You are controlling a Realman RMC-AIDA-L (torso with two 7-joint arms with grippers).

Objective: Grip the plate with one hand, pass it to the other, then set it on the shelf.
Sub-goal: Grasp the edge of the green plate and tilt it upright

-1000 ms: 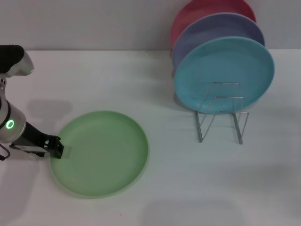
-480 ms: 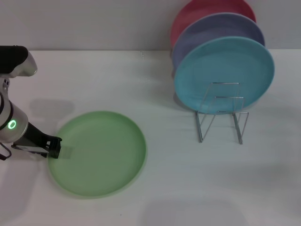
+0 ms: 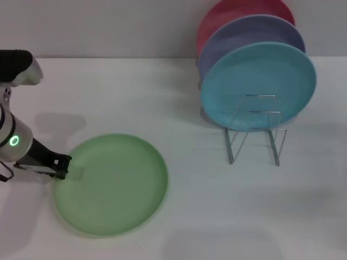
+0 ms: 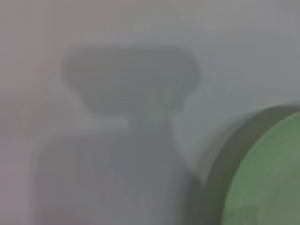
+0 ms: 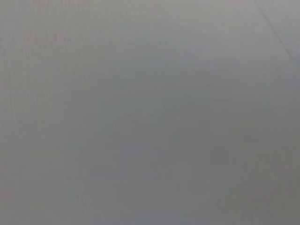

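Left pincer (image 3: 61, 167) gripping plate (image 3: 111, 184) rim

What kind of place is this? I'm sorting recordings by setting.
Probably a lab test bench rather than a kitchen: a bare white table, a wire rack holding three coloured plates, and a green plate with the left gripper at its edge.

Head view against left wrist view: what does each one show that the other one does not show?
Only the head view shows the left gripper at the near-left rim of the green plate, and the wire rack holding the blue plate, lavender plate and red plate upright. Both views show a soft dark shadow on the table beside the plate's rim. Both show the green plate and the white table.
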